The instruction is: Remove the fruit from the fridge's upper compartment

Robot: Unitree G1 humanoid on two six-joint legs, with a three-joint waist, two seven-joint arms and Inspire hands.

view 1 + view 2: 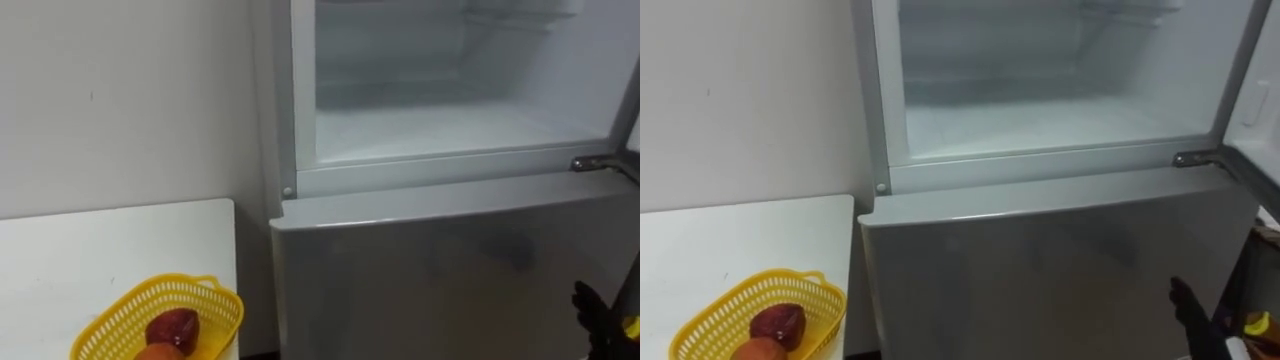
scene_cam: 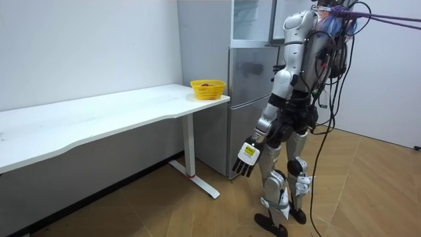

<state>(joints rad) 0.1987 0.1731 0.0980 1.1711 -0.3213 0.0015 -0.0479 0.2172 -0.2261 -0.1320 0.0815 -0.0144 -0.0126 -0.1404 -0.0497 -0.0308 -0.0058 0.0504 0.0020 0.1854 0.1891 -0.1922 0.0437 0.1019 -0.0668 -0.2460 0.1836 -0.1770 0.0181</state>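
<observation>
Upper fridge compartment [image 1: 450, 130] open at far right, fridge door [image 1: 1262, 110] swung out to the right; white interior bare as far as visible, nothing left to fetch in sight. Beneath it, lower fridge door [image 1: 450, 270] closed. To the left, white table [image 1: 100, 250] against the wall, with yellow basket [image 1: 222, 312] near its right end holding dark red fruit [image 1: 173, 328] and, touching it on the near side, orange fruit [image 1: 160, 352]. Probably retrieval largely done, fruit already in the basket; likely remaining: shutting the upper door. Standing close before the fridge. Hanging low before the legs, left hand [image 2: 246, 160], fingers loosely extended, empty, touching nothing. At the near right edge, before the lower door, right hand [image 1: 597, 318], dark; finger spread impossible to tell, nor whether anything is held.
</observation>
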